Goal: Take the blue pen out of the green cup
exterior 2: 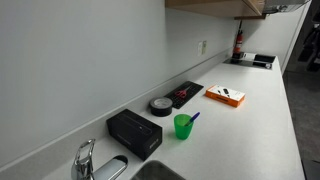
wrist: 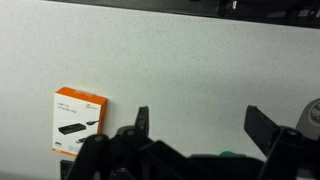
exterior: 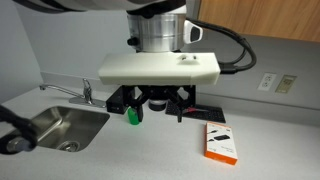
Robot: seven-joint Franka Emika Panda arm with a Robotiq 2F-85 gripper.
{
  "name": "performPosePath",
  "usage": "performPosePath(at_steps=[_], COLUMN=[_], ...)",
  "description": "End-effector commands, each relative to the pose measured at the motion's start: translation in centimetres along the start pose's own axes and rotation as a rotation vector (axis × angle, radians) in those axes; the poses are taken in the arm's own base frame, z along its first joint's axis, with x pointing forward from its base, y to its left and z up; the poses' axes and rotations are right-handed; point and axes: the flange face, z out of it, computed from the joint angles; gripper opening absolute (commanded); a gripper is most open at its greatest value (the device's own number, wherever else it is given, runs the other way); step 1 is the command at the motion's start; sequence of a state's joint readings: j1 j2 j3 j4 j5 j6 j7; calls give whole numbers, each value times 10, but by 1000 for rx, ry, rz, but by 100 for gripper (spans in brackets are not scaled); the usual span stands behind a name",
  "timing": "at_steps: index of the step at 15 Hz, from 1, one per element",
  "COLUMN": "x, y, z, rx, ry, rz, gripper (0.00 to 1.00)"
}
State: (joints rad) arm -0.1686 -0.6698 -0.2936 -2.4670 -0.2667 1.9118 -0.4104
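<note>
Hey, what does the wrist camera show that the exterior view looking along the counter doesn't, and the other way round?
Only the wrist view: the gripper, its fingers spread open above the counter.

Only the exterior view: the blue pen leaning in the green cup, plus a black box, a round black item and the faucet. The wrist view gives at most a green sliver of the cup.

Both: the orange box lying flat on the light counter.
</note>
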Motion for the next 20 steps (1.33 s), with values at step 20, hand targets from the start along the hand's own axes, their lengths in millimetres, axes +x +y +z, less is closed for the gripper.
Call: performPosePath(at_steps=[20], x=[172], y=[-88], z=[146], rx=[37], ry=[-33], rz=[49], gripper=[100])
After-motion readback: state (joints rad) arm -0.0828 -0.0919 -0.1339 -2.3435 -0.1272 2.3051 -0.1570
